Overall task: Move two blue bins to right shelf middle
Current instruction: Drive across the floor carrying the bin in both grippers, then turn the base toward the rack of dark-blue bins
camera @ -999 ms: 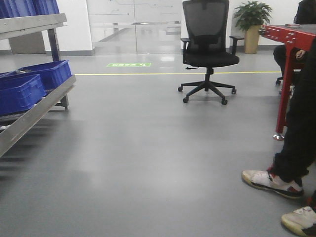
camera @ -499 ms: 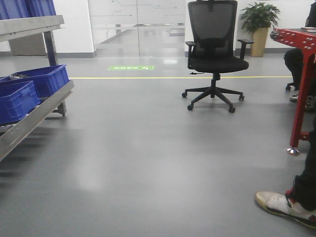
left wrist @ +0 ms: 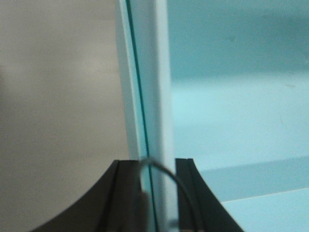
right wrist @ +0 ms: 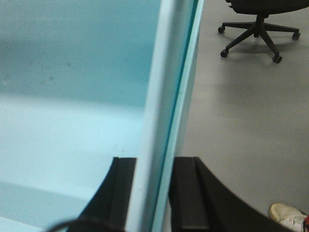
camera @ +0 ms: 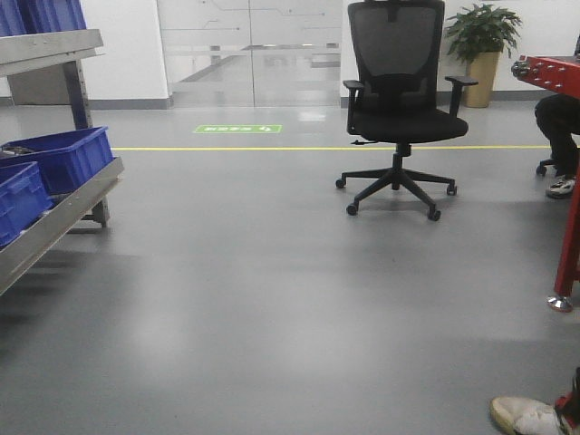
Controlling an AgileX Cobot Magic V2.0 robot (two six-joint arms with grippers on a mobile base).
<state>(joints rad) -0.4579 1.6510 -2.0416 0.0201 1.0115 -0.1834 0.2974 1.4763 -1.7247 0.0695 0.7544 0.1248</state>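
Bottom centre, the left gripper [left wrist: 157, 166] and right gripper [right wrist: 154, 164] each have jaws pinched on the blue bin [left wrist: 147, 87] wall. Other bins [camera: 56, 159] sit far left on a rack [camera: 68, 210]

The shelf [camera: 54, 204] and its blue bins [camera: 63, 159] ran off the front view's left edge. The red worktop [camera: 553, 72], a seated person [camera: 560, 118] and a shoe [camera: 530, 417] were cut off at the right. The green floor sign [camera: 237, 129] was too small to read. In the wrist views, a blurred bin [left wrist: 149, 96] wall sat pinched in the left hand [left wrist: 152, 164] and right hand [right wrist: 154, 162], both cropped at the bottom edge.
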